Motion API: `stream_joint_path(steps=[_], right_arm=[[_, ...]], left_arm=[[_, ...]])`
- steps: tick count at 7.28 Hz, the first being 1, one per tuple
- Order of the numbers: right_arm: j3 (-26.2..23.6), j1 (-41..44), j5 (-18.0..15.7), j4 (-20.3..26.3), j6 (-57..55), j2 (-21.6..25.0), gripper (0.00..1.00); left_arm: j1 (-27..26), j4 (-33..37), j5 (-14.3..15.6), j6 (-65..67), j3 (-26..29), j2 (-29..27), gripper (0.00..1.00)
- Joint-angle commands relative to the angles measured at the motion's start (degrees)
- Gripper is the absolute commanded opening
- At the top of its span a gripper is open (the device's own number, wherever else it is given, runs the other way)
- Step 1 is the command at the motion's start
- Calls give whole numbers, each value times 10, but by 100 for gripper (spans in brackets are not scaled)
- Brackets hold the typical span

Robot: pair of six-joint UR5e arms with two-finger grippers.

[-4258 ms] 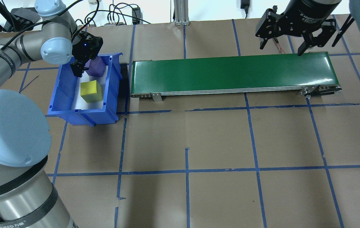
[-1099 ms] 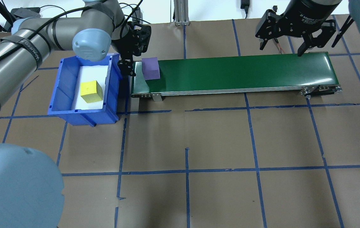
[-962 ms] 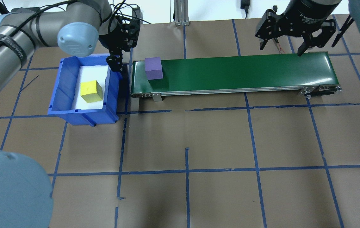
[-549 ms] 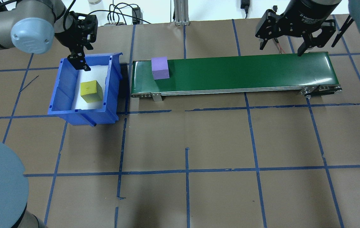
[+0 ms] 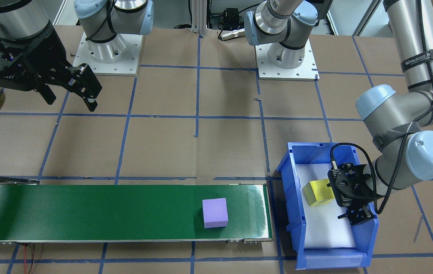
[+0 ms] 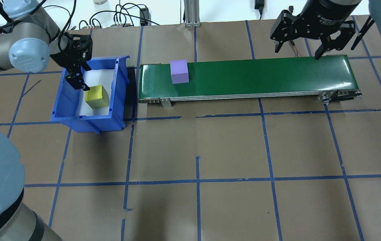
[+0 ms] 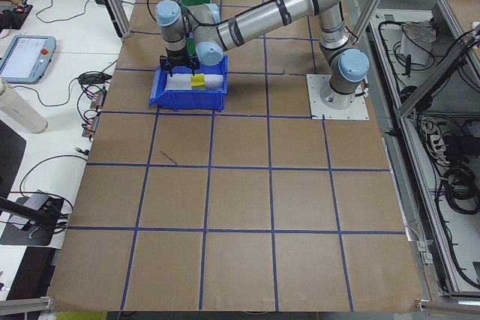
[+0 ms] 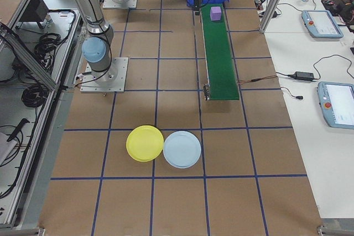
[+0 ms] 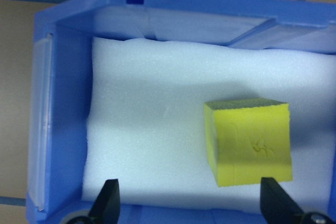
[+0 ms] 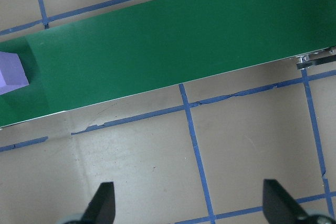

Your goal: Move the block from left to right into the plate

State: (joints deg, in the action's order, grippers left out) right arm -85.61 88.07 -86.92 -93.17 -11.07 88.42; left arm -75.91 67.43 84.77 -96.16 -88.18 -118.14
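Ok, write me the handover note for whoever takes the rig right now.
Left hand: open, empty, over the blue bin, beside the yellow block.
Right hand: open, empty, waiting above the table beside the green conveyor.
Purple block: on the conveyor near the bin end, untouched by either hand.
Yellow plate: on the table beside a pale blue plate, nothing in it.
Done: purple block is out of the bin.
Left: get it into the yellow plate; yellow block follows.
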Motion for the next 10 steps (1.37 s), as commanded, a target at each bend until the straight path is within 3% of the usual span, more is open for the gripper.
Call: stream_joint_path(steps=[1, 4, 6, 7, 8, 9, 10], right_arm=[[0, 0, 2, 0, 0, 1, 100], [-15, 4, 36, -3, 3, -3, 100], [-39, 4, 41, -67, 20, -15, 100], [-46, 4, 43, -111, 43, -63, 100], [-42, 4, 47, -162, 50, -110, 100], [-41, 4, 90, -196, 50, -143, 100], [-40, 4, 111, -220, 48, -168, 100]], left_arm=[[1, -7, -13, 30, -55, -6, 97], [1, -9, -17, 33, -74, -11, 100], [1, -10, -18, 33, -85, -11, 100], [1, -19, -19, 33, -86, -12, 99], [1, -20, -19, 33, -85, -13, 86], [1, -40, -19, 32, -82, -13, 64], [1, -48, -18, 32, -75, -12, 54]])
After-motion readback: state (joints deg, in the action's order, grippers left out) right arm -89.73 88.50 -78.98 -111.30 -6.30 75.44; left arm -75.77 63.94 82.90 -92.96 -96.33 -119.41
